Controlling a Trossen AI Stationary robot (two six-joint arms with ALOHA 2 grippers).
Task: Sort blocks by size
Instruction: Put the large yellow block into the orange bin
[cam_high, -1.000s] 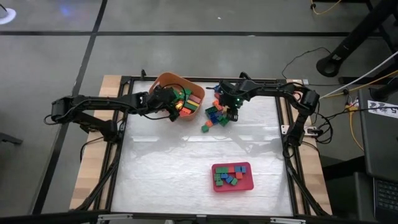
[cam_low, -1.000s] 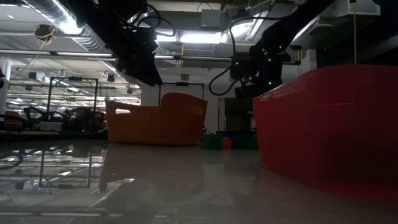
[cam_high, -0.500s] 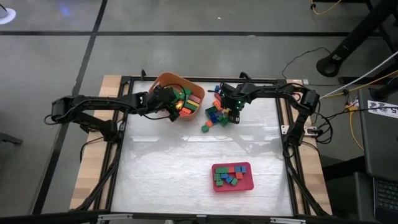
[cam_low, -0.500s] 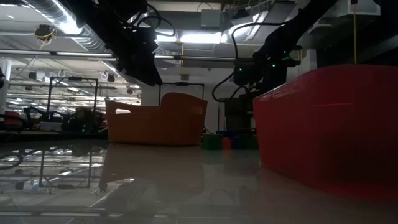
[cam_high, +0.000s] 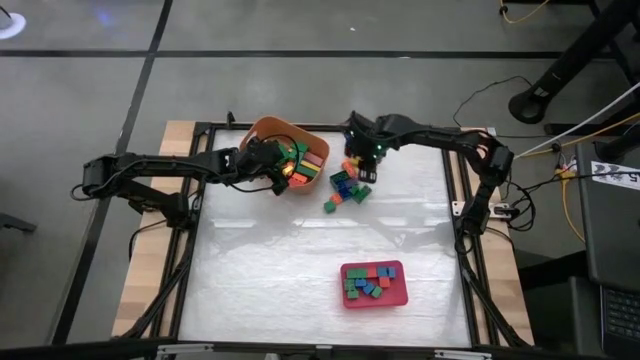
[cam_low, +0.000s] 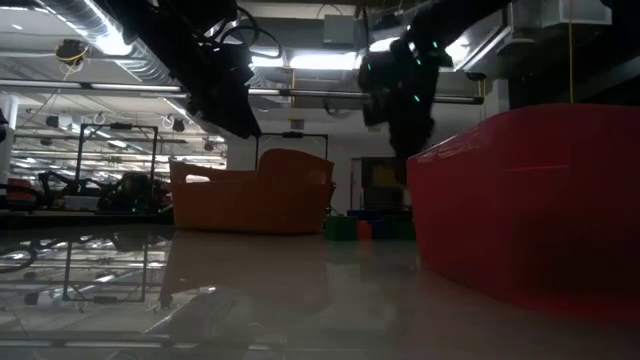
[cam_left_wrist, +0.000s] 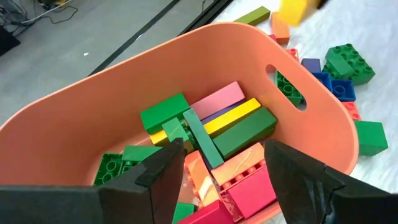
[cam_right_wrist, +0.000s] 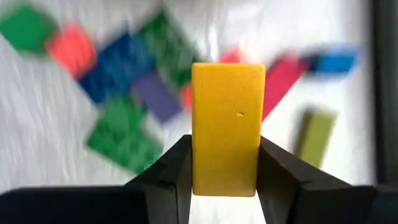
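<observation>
Bricks (cam_high: 345, 184) lie loose at 12 o'clock on our bench (cam_high: 280, 260); our right gripper (cam_right_wrist: 225, 163) pinches a long yellow brick (cam_right_wrist: 226, 127) above them, presumably tub-bound (cam_high: 262, 132), while our left gripper (cam_left_wrist: 225, 169) hangs open over that tub.

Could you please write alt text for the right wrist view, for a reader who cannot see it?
The right pincer is shut on a yellow block, an upright rectangle clamped between its two dark fingers. Beneath it, out of focus, loose blocks in green, blue, red and purple lie scattered on the white table.
</observation>
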